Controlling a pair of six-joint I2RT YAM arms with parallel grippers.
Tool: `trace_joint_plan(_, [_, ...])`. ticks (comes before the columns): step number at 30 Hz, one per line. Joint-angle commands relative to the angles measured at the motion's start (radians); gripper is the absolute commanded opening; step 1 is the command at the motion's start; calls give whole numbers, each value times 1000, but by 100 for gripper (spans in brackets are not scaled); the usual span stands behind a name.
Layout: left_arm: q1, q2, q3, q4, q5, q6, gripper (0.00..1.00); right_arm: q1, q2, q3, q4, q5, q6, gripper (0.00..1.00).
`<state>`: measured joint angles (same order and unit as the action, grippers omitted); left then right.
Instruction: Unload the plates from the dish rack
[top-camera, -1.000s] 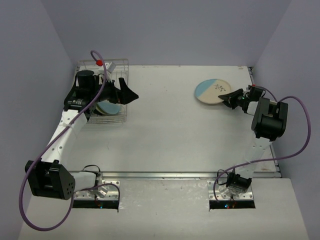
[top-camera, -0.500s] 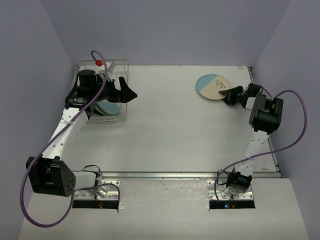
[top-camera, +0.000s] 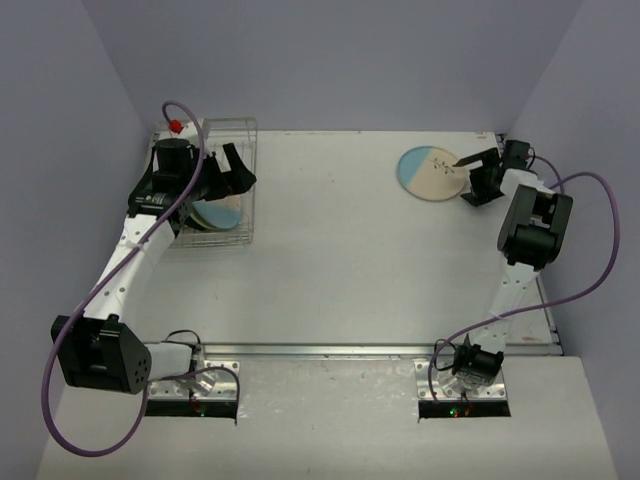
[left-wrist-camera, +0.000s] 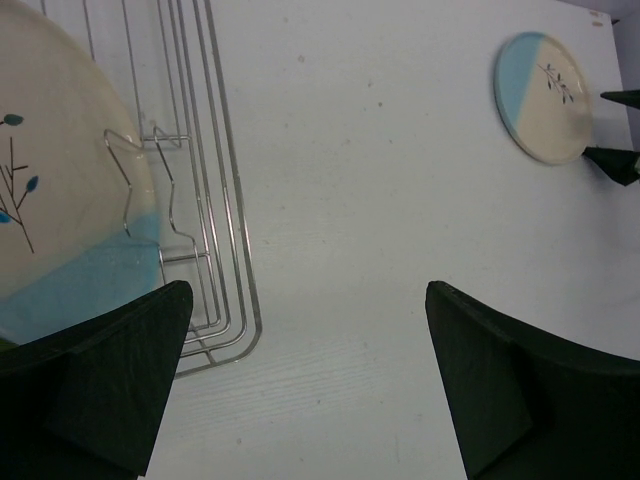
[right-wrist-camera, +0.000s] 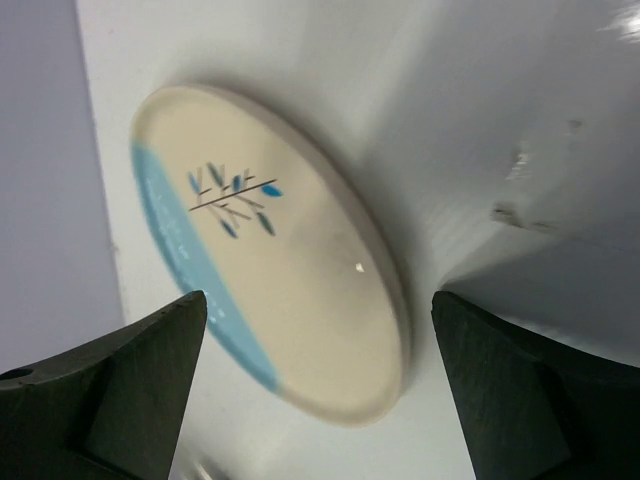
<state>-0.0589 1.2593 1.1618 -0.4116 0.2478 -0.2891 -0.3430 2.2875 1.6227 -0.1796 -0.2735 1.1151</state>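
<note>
Arm bases: both sit at the near edge of the table (top-camera: 330, 265). The left arm runs up the left side and the right arm up the right side.
Left gripper (top-camera: 232, 172): jaws spread wide with nothing between them. It is over the right-hand part of the dish rack, pointing toward the middle of the table.
Left fingers (left-wrist-camera: 100, 385): in the wrist view, one dark pad overlaps the lower blue edge of the racked plate and the other is over bare table. I cannot tell whether the first pad touches the plate.
Dish rack (top-camera: 248, 215): silvery wire, in the far-left corner of the table, against the left wall.
Racked plate (left-wrist-camera: 50, 190): large and cream, with a pale blue band and a small twig motif. It is inside the rack on the left, and a bent wire loop crosses its face. How far it leans is not readable.
Right gripper (top-camera: 475, 175): jaws wide, gripping nothing. It is at the right rim of the table plate, with one fingertip over the rim and the other just off it. Contact is not clear.
Table plate (right-wrist-camera: 270, 280): cream and pale blue with the same twig motif, lying flat on the far right of the table, well apart from the rack. In the right wrist view it lies ahead, between the two spread fingers (right-wrist-camera: 110, 390).
</note>
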Motion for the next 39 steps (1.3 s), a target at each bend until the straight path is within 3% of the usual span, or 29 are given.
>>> trace_joint_plan(1, [7,-50,29,11,-121,-18,100,12,-39,17,-259,387,-175,97])
trace_joint_plan(8, [8,-80,49,-22,-193,36,100,103,-186,-82,-206,517,-397,96])
trace_joint_plan(15, [28,-84,86,-107,-256,181,94,205,-526,-371,-29,297,-703,95])
trace_joint_plan(19, [42,-23,142,-147,-296,218,91,266,-754,-507,40,252,-868,97])
trace_joint_plan(28, [177,250,312,-220,-155,231,73,318,-1016,-649,-7,82,-950,97])
trace_joint_plan(39, [220,446,384,-248,-99,237,65,324,-1082,-754,22,8,-951,98])
